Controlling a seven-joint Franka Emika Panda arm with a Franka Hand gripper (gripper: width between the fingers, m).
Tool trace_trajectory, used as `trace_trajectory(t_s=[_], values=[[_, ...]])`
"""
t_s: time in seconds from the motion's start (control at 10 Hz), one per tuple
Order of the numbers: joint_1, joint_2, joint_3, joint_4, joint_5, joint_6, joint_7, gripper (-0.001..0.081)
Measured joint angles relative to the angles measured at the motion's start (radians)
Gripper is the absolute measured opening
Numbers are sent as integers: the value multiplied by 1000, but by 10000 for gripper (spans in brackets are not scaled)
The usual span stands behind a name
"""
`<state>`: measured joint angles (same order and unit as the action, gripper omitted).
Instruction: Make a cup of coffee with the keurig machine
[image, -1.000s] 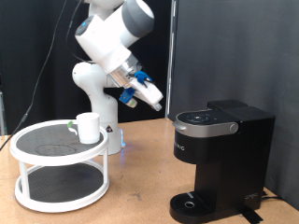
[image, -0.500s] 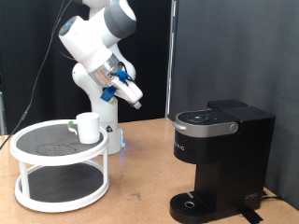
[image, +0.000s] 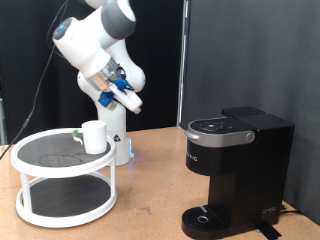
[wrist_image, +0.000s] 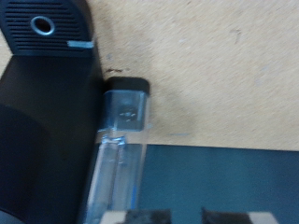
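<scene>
The white cup stands on the top tier of a round white rack at the exterior view's left. The black keurig machine stands at the exterior view's right with its lid down. It also shows in the wrist view, with its clear water tank beside it. My gripper hangs in the air above and to the right of the cup, well left of the machine. Only its fingertips show in the wrist view; they stand apart with nothing between them.
The cup on the rack has a green and white handle. The robot's white base stands behind the rack. A black curtain hangs behind the wooden table.
The arm has swung towards the exterior view's left and a little upward, carrying the gripper away from the machine and closer to above the rack.
</scene>
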<state>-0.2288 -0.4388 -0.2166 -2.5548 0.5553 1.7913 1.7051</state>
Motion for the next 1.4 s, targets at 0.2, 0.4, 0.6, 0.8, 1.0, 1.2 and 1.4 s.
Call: trace_trajectory(t_s=[0.2,0.4,0.6,0.8,1.0,1.2,1.4], values=[[-32,-38,-32,-7,-65,-51,-46,0],[-63,-71,-63,-4,-142,-137,-78,0],[-73,-88,-71,-5,-159,-163,-85,0],[-91,-100,-73,-30,-131,-93,-53,0],[-146,-127,-89,-52,-130,-64,-27,0],[-201,-155,-126,-52,-135,-62,-28,0],[-240,-168,-164,-43,-151,-67,-36,0]])
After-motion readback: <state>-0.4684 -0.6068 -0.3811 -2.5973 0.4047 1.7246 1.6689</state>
